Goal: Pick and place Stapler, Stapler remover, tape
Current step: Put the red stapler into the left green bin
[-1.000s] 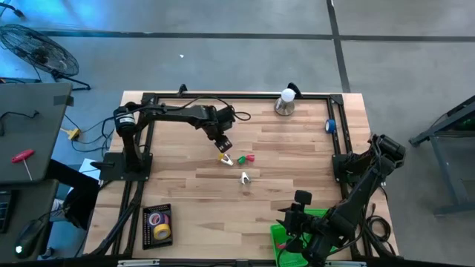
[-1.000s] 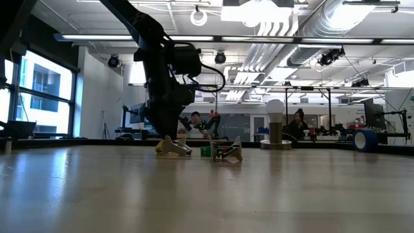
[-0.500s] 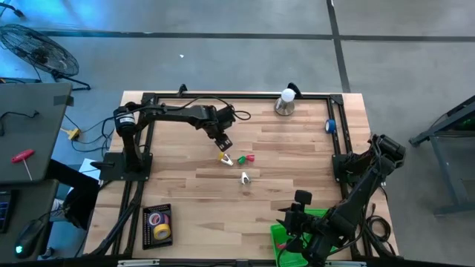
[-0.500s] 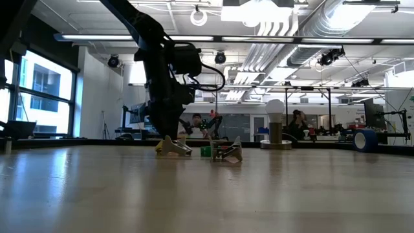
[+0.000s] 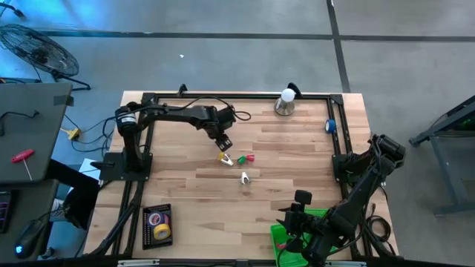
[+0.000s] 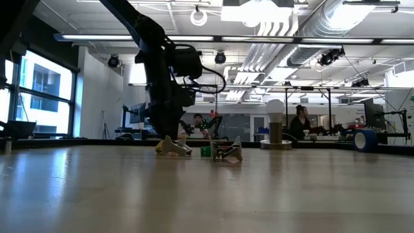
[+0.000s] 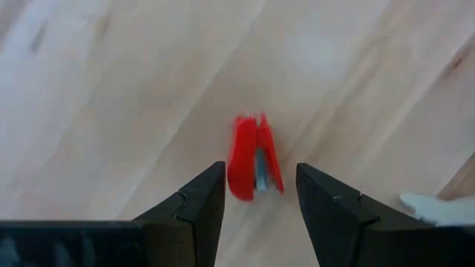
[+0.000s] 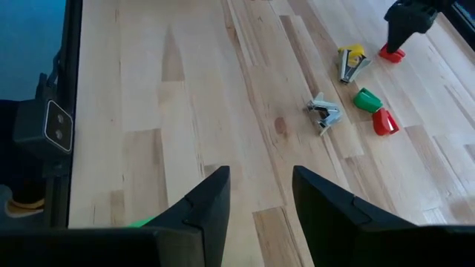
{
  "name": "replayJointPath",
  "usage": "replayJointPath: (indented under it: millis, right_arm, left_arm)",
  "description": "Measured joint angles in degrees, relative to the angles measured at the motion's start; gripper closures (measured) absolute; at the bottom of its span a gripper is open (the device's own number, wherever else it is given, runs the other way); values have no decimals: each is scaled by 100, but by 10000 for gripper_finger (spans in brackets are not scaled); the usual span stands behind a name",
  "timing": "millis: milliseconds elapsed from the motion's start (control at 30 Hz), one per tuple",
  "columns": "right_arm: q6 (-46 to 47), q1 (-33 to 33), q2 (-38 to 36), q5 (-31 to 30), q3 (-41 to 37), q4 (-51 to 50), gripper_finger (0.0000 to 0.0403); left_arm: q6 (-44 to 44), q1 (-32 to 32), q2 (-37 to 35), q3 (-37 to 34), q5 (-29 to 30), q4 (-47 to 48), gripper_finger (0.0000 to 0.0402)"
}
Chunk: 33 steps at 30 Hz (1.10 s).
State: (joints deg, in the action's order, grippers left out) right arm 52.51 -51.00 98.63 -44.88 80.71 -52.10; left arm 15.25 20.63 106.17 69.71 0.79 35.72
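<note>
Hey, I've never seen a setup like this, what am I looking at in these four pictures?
Two dark robot arms at a wooden table. One camera looks straight down, one sits at table height, one rides on each wrist. The left gripper hovers open over a small red staple remover, holding nothing. The right gripper waits open near a green bin. Nearby lie a yellow staple remover and a silver one; tape rolls sit in a black tray.
</note>
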Motion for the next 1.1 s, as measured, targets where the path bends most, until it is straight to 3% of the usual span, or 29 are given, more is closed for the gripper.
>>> replayJointPath:
  millis: [367, 467, 567, 833, 933, 1100]
  right_arm:
    - [4, 5, 2, -38, -438, 253, 265]
    - [29, 56, 2, 45, -824, 487, 265]
    - [95, 156, 2, 113, -1168, 792, 265]
    - [-172, 395, 4, 139, -1534, 1359, 265]
    - [-592, 432, 4, -332, -1532, 1634, 265]
    - [-982, 442, 4, -1966, -1531, 2078, 265]
  left_arm:
    - [-48, -1, 339, 13, 67, -82, 247]
    - [-93, 1, 333, 13, 139, -61, 283]
    - [-393, 9, 328, 13, 154, -43, 351]
    - [-757, -91, 250, 4, 610, -22, 354]
    - [-905, -220, 56, -22, 796, 85, 354]
    - [-1054, -647, -592, -9, 1174, 138, 354]
